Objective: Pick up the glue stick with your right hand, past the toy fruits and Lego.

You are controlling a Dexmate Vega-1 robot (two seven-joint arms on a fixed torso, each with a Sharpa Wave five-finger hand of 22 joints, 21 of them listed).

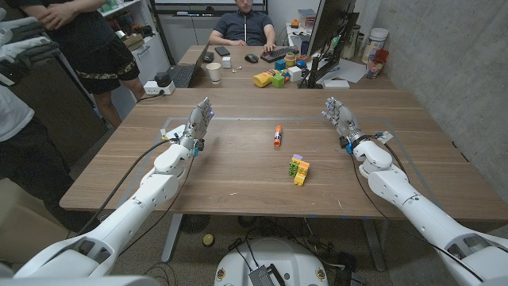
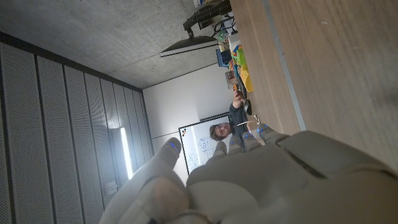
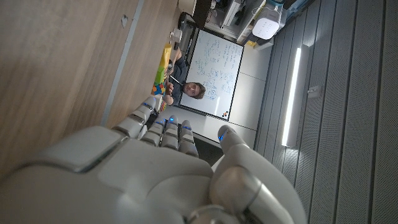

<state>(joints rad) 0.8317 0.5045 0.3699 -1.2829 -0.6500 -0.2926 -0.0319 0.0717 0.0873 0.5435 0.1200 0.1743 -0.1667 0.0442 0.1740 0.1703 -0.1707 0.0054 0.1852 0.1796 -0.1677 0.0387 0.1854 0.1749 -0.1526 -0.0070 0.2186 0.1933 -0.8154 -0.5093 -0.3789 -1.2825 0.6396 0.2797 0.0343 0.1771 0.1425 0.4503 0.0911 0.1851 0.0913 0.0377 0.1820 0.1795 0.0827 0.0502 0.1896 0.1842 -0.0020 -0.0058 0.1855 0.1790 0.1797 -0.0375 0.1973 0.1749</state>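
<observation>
A glue stick (image 1: 278, 136) with an orange cap and white body lies on the wooden table (image 1: 238, 171) near its middle. In front of it and slightly to the right stands a small Lego block stack (image 1: 298, 169), yellow and green with a purple top. My right hand (image 1: 340, 118) hovers on its edge above the right side of the table, fingers apart, holding nothing, well to the right of the glue stick. On the left side my left hand (image 1: 198, 124) hovers the same way, empty. The palms of both hands show in the wrist views, left hand (image 2: 261, 180) and right hand (image 3: 143, 174).
Toy fruits and coloured blocks (image 1: 274, 77) sit on the far desk beside a white cup (image 1: 213, 72), a laptop (image 1: 184, 73) and a monitor (image 1: 329, 32). A person sits behind that desk; two more people stand at the left edge.
</observation>
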